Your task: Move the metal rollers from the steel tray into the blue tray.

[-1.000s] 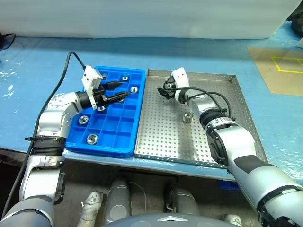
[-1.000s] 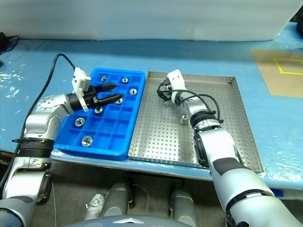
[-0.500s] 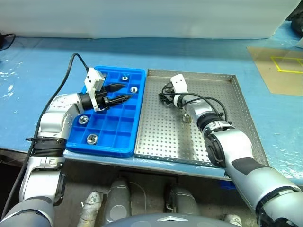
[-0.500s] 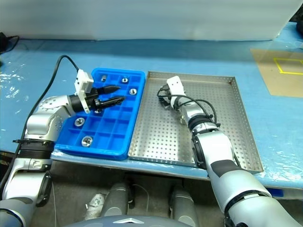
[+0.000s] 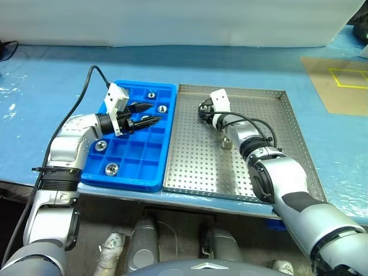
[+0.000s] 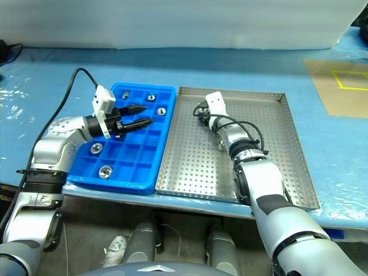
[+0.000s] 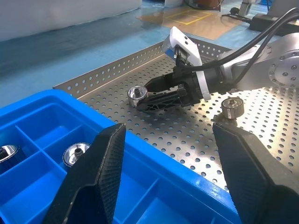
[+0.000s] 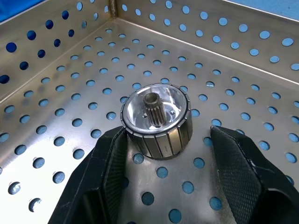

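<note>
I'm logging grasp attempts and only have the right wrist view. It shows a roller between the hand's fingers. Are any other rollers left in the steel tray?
Observer: Yes, one more metal roller lies loose near the middle of the steel tray.
Operator: Is the left hand carrying one?
Observer: No. The left hand is open and empty, above the blue tray.
Operator: How many are already in there?
Observer: At least four delivered rollers show in its compartments. That hand may hide more.

Two trays side by side
Blue tray [image 5: 164, 150] left of steel tray [image 5: 287, 138]; rollers [image 5: 112, 168] in both; one roller [image 5: 226, 143] mid steel tray.
</note>
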